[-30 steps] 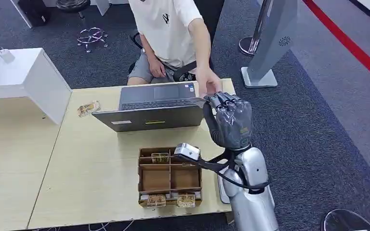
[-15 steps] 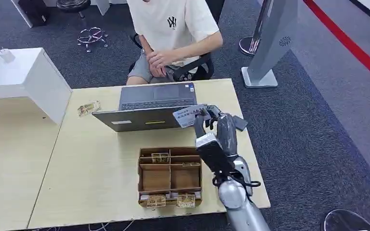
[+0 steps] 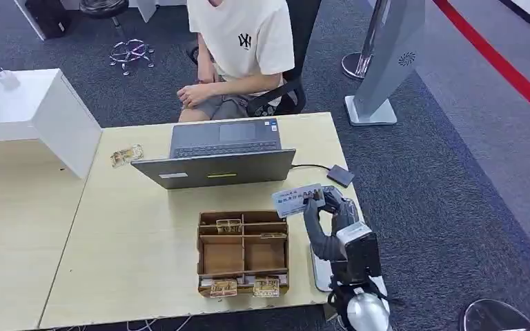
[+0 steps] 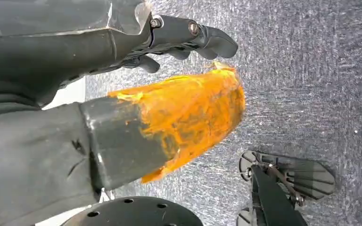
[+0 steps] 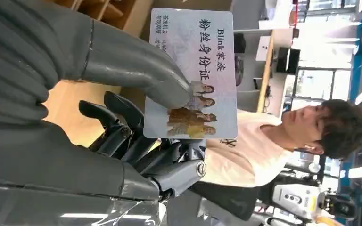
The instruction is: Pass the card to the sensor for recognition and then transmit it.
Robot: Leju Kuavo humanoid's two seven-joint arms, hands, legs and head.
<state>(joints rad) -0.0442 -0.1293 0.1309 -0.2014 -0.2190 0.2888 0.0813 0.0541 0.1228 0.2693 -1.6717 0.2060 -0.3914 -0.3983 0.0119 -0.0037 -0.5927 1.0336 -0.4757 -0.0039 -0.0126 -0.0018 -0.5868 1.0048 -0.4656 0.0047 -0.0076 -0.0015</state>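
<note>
- Above the table's [image 3: 145,262] right end: right hand [image 3: 328,217] pinches the card [image 3: 298,200] between thumb and fingers, card raised, just right of the wooden organiser [image 3: 243,254].
- Sensor: likely the small dark pad [image 3: 340,175] cabled to the laptop [image 3: 224,158]; card near it, not over it.
- Risk: the pinch covers the middle of one edge in the right wrist view; a quick swing could rotate or drop the card.
- Risk: card held tilted or too high might not be read.
- Risk: arm could snag the cable.
- Left hand [image 4: 122,89] hangs over carpet, nothing held, fingers partly curled.
- Person [image 3: 238,48] seated behind the laptop, probable recipient.
</note>
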